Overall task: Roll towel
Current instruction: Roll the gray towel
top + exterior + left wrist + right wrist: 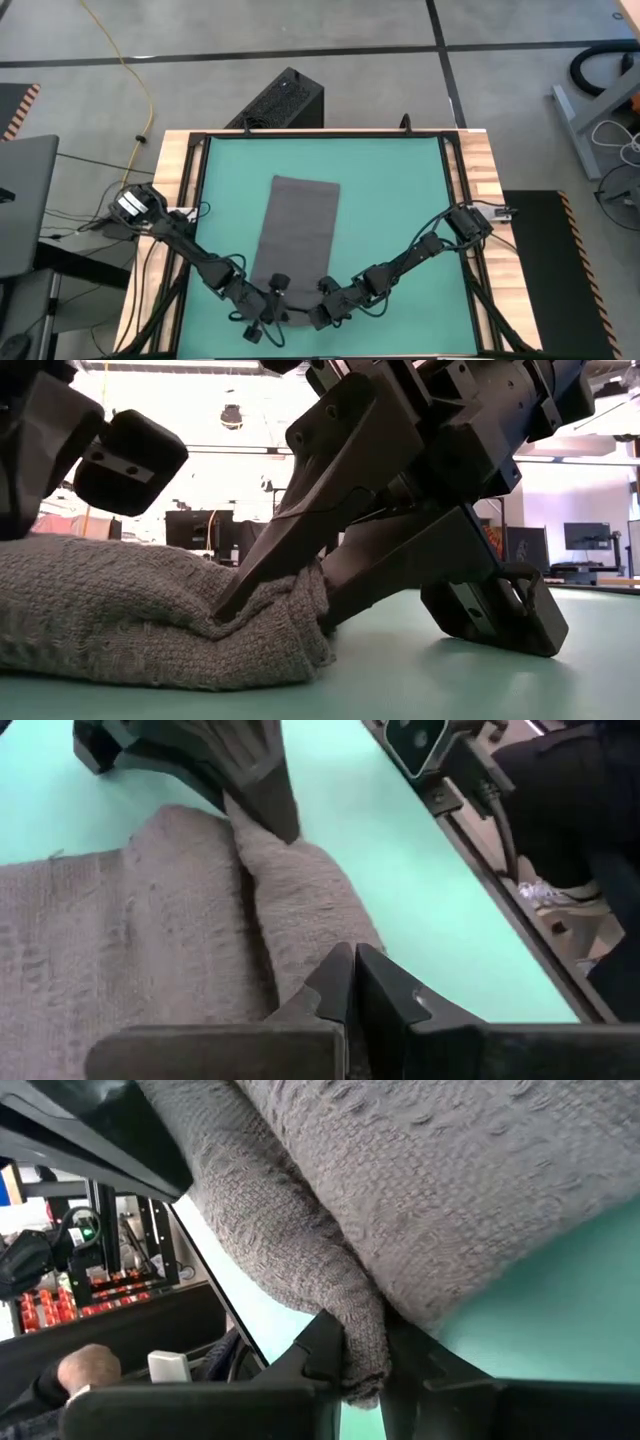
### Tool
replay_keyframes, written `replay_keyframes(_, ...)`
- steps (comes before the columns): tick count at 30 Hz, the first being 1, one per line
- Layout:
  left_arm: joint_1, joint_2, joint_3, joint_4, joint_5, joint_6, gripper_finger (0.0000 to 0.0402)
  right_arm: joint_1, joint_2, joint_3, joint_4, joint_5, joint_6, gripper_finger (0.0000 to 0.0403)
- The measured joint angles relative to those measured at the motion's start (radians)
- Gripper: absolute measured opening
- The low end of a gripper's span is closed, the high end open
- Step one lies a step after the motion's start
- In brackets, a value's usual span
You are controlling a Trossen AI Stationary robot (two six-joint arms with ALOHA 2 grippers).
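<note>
Towel [296, 232]: one | claws: two, left [272, 300], right [322, 306], only the right pinching its near edge

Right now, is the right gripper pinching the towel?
Yes, the right gripper is shut on a fold of the towel at its near edge.

towel [296, 235] near end under both tools, left tool [272, 300] grip unclear

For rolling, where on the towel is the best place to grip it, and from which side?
Grip the towel along its near short edge, one gripper at each corner, coming from the robot's side. It lies flat and lengthwise away from the arms, so that hem probably starts the roll. The right gripper already pinches a fold there.
</note>
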Motion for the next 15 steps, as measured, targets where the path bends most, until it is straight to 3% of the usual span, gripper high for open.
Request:
replay_keyframes(7, -0.001, 0.031, -0.001, -0.034, 0.003, -0.031, 0.0000, 0.001, 0.000, 0.000, 0.017, -0.002, 0.010, 0.0106)
replay_keyframes(15, 0.011, 0.031, -0.002, -0.090, -0.018, -0.033, 0.0000, 0.003, -0.003, 0.040, 0.014, -0.048, -0.115, 0.0171)
